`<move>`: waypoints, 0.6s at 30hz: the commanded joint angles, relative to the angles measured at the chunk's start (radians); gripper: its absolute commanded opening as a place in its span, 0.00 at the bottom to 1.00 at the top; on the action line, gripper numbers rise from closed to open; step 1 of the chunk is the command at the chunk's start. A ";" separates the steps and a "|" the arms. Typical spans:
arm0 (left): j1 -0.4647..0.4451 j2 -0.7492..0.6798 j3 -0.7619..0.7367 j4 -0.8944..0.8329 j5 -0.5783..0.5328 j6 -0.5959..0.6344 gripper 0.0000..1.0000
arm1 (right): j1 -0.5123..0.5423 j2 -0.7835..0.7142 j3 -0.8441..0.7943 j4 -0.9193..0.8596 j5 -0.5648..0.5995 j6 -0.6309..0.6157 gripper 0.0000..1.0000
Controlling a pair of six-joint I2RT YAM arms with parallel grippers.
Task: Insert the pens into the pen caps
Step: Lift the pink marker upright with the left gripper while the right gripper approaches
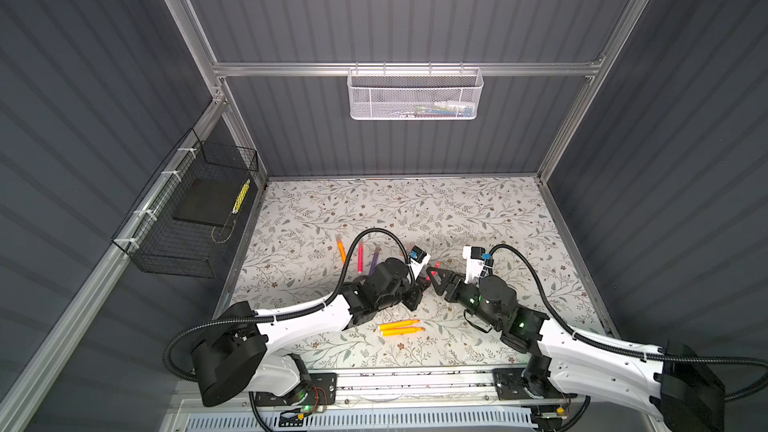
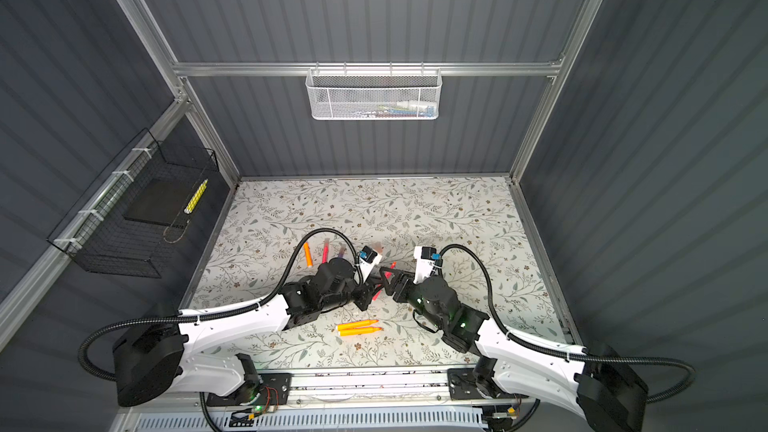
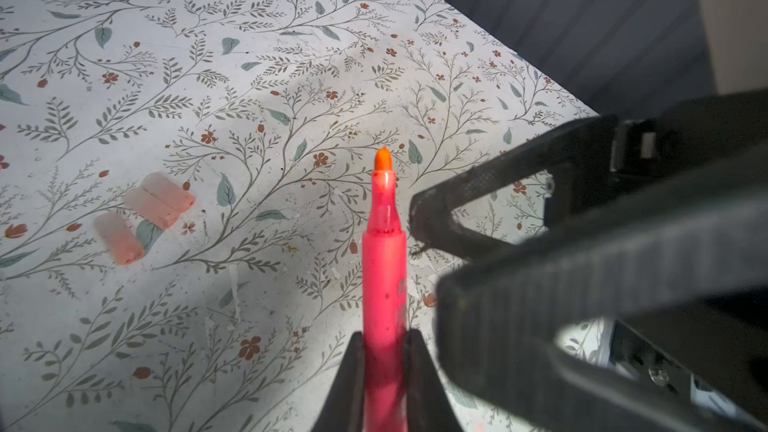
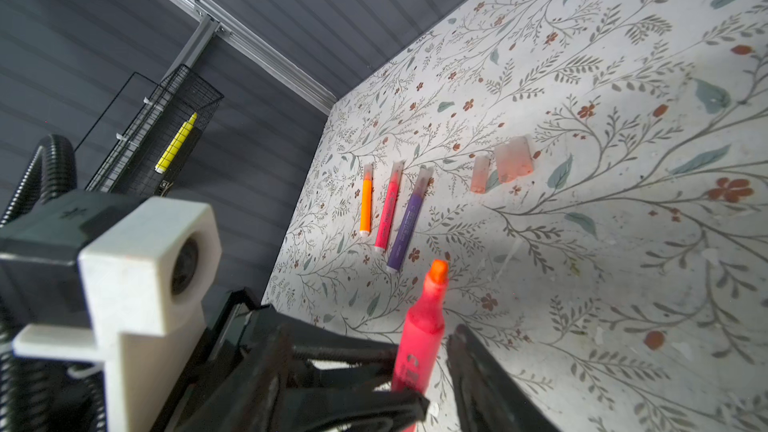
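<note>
Nearest, two orange pens (image 1: 401, 328) lie bare on the tabletop (image 1: 519, 218). Midway, the left jaws pinch an uncapped pink pen (image 3: 384, 276), the right jaws spread around it. Beyond, three pens (image 4: 386, 214) lie capped; three loose caps (image 4: 513, 162) wait. Roughly halfway, I judge.

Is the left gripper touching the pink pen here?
Touching. The left wrist view shows the left gripper clamped on the pink pen, a finger against each side.

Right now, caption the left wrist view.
Left gripper shut on an uncapped pink pen, right gripper open beside it, three loose caps on the table.
</note>
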 commanded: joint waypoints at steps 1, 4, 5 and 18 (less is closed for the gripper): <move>-0.002 -0.035 -0.020 0.046 0.032 0.025 0.01 | 0.005 0.025 0.017 0.041 0.039 0.015 0.62; -0.002 -0.042 -0.022 0.047 0.043 0.022 0.01 | 0.010 0.047 0.029 0.036 0.044 0.021 0.61; -0.002 -0.044 -0.019 0.044 0.044 0.023 0.02 | 0.010 0.052 0.032 0.034 0.045 0.023 0.61; -0.002 -0.056 -0.032 0.054 0.057 0.024 0.11 | 0.017 0.090 0.056 0.036 0.046 0.028 0.20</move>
